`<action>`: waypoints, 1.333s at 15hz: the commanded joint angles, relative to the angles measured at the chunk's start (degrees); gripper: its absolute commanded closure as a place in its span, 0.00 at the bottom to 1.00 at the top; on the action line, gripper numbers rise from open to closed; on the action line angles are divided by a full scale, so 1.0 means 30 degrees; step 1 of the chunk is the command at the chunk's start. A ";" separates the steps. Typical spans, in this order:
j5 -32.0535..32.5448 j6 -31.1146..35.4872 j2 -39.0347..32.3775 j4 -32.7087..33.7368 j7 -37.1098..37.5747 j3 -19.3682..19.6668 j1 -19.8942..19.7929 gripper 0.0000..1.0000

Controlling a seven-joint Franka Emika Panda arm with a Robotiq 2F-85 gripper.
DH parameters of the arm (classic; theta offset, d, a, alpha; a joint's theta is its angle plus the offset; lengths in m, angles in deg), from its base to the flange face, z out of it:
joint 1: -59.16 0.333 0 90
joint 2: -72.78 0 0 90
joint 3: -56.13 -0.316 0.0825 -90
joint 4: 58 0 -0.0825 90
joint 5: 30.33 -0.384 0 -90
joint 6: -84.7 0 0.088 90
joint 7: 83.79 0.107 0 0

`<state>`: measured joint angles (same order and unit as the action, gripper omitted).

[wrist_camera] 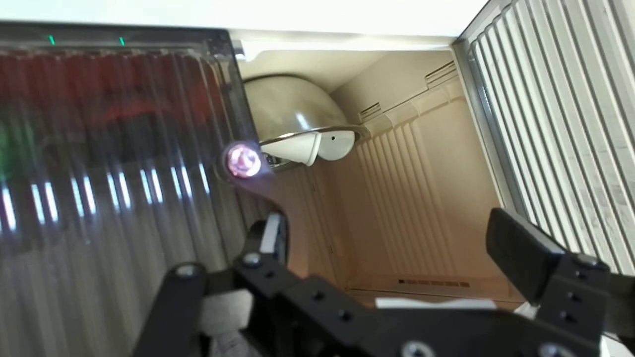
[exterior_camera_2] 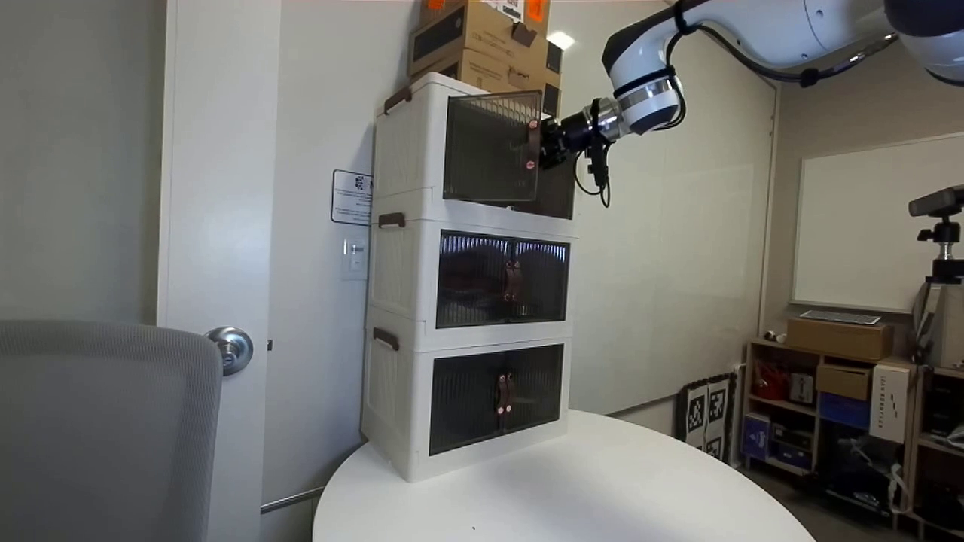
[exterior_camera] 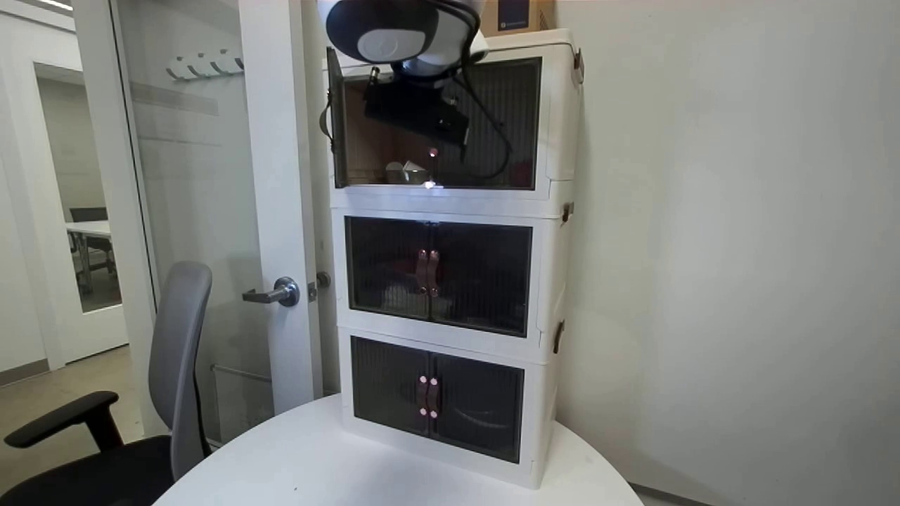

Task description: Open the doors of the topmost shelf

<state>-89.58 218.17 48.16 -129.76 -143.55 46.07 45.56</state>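
Note:
The topmost shelf [exterior_camera: 560, 133] of the white tower also shows in an exterior view [exterior_camera_2: 407, 143]. One of its smoky doors [exterior_camera: 338, 126] is swung outward; it shows in an exterior view [exterior_camera_2: 486, 154] and at the right of the wrist view [wrist_camera: 555, 124]. The second door [exterior_camera: 519, 119] is shut, at the left of the wrist view [wrist_camera: 124, 208]. Its handle stud [wrist_camera: 243, 160] shows near one finger. My gripper [wrist_camera: 389, 235] is open and empty before the opening, fingers wide apart. One finger is close to the shut door's handle strap; I cannot tell whether they touch.
A metal bowl [wrist_camera: 297, 106] with white items sits inside the shelf; the wrist picture is upside down. Cardboard boxes [exterior_camera_2: 497, 64] stand on top. Two lower tiers with shut doors stand below on the round white table [exterior_camera_2: 617, 482]. A chair [exterior_camera: 176, 351] is beside it.

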 commanded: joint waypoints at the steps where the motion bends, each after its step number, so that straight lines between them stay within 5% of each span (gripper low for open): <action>1: -0.0461 -0.0109 0.1300 -0.1638 0.0272 -0.0161 -0.0079 0.00; 13: -0.1519 0.3408 0.6532 -0.8106 0.0474 0.0162 -0.0587 0.00; 18: -0.2027 0.7107 1.0051 -1.2048 0.0810 0.0244 -0.0564 0.00; 20: -0.0010 0.9638 1.1038 -1.3690 0.2834 0.0062 -0.0600 0.00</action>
<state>-93.95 239.17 74.71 -161.80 -140.83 46.70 43.84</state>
